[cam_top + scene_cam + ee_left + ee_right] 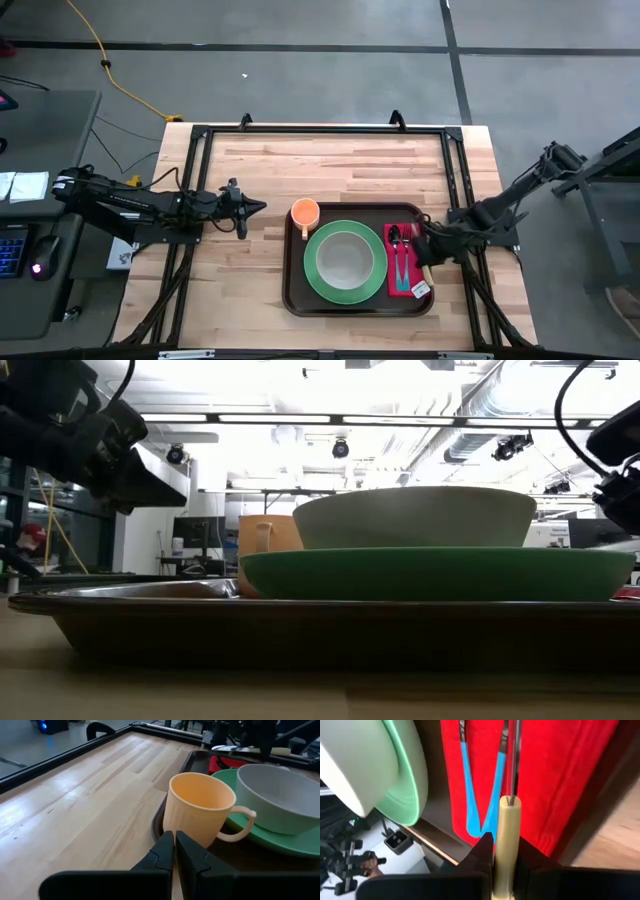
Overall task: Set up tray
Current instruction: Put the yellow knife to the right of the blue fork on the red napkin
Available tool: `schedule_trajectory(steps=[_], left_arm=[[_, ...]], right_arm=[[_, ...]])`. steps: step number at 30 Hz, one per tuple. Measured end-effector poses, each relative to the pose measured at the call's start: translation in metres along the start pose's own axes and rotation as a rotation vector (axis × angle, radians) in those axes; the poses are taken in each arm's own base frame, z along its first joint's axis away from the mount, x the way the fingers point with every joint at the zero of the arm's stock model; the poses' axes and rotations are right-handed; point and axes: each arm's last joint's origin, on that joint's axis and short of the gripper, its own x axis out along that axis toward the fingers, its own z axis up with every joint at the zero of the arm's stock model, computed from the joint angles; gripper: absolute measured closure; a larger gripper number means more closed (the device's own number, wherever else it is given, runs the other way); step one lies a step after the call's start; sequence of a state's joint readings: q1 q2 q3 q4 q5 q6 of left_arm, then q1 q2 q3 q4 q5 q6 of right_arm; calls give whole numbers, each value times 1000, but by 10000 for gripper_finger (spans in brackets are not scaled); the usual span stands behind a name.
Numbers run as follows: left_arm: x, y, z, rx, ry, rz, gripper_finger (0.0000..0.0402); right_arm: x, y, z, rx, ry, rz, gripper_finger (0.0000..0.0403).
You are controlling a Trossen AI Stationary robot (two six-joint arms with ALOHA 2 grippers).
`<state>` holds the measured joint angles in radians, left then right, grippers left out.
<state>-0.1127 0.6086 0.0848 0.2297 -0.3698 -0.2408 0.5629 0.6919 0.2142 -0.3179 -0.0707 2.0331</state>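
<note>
The dark-brown tray (295, 300) lies right of the table's middle. On it are a green plate (318, 275) with a grey bowl (347, 258), an orange cup (304, 212) at its far left corner, and a red napkin (410, 235) bearing two blue-handled utensils (470, 785). My right gripper (504, 850) hovers at the tray's right side (428, 250), shut on a cream-handled piece of cutlery (505, 830). My left gripper (255, 208) is shut and holds nothing; it stands left of the tray, pointing at the cup (200, 807). My right gripper pinches the cutlery's cream handle (504, 820) between its two fingers (481, 852), which lie along it. The metal shaft (512, 760) sticks out ahead of the fingertips, over the red napkin (555, 780). It looks lifted clear of the napkin, beside the blue handles.
A black frame rail (320, 130) runs round the wooden table. Bare wood (250, 290) shows left of the tray and along the far side (330, 165). A desk with a mouse (40, 268) stands beyond the left edge.
</note>
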Motion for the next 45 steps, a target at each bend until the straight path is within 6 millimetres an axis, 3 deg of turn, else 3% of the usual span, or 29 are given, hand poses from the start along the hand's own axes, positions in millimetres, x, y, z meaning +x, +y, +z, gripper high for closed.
schedule_trajectory(steps=[18, 45], left_arm=[[0, -1, 0, 9, 5, -48, 355], [0, -2, 0, 10, 7, -55, 355]], right_arm=[[20, -2, 8, 78, -33, -129, 387], [36, 6, 13, 116, -19, -107, 371]])
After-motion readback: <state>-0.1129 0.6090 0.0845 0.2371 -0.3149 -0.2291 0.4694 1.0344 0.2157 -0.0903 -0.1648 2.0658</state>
